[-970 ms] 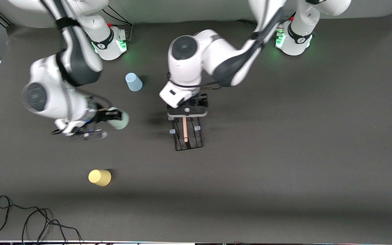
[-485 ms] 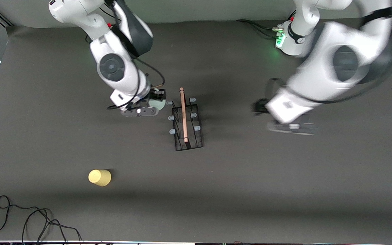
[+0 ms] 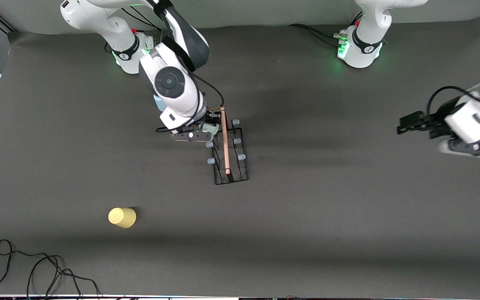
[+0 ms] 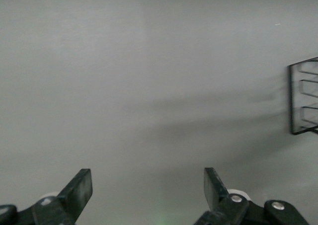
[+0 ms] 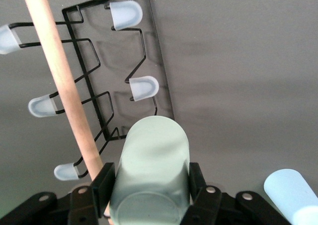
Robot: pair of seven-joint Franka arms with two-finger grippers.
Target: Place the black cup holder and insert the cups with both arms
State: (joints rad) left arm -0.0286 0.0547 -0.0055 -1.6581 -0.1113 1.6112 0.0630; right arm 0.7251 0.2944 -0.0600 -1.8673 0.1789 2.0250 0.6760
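Right gripper (image 5: pixel 149 185) pinched the green cup (image 5: pixel 151 170), rack (image 3: pixel 227 152) prong probably just past its jaws; left gripper (image 4: pixel 146 190) hung spread over bare table (image 3: pixel 327 216); blue cup (image 5: pixel 293 192) beside right jaws.

Front camera looks down from high across the worktop (image 3: pixel 306 233); wrist cameras look closely past each hand — all share the black cup holder (image 3: pixel 228 152).

The right tool (image 5: pixel 149 185) grips a green cup (image 5: pixel 151 168) between its two fingers (image 5: pixel 103 183), mouth pointing away from it. Just ahead stands the rack (image 5: pixel 119 81), its wooden rod (image 5: pixel 62 81) running alongside the cup, pale prong tips (image 5: pixel 143 87) close by. A blue cup (image 5: pixel 293 195) lies on the counter (image 5: pixel 238 76) beside the tool.
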